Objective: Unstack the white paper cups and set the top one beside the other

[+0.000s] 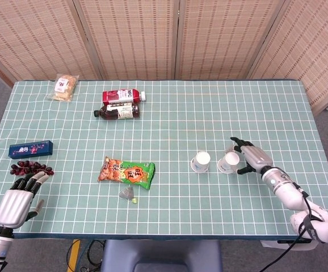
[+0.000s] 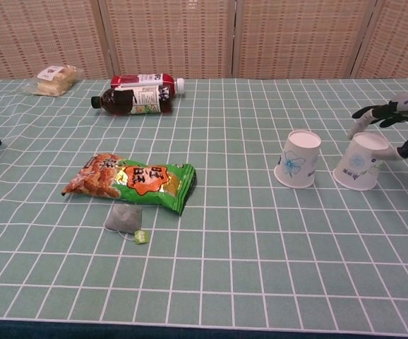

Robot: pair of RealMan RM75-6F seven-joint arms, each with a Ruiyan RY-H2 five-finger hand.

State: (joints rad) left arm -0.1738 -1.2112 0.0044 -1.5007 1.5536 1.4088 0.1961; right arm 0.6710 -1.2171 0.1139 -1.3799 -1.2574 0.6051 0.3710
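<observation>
Two white paper cups with a blue flower print stand apart on the green gridded table, both mouth down and slightly tilted. The first cup (image 1: 200,161) (image 2: 299,159) stands free. Just to its right, the second cup (image 1: 228,163) (image 2: 359,162) rests on the table. My right hand (image 1: 249,158) (image 2: 396,121) is letting go of this second cup, fingers arched over its top and thumb against its right side. At the near left corner my left hand (image 1: 17,199) lies open and holds nothing; the chest view does not show it.
A green and orange snack bag (image 1: 127,171) (image 2: 135,180) and a tea bag (image 1: 128,195) lie left of the cups. Two bottles (image 1: 121,95) (image 1: 117,111) lie at the back, with a bread packet (image 1: 64,87). A blue box (image 1: 30,149) and dark grapes (image 1: 30,168) sit near my left hand.
</observation>
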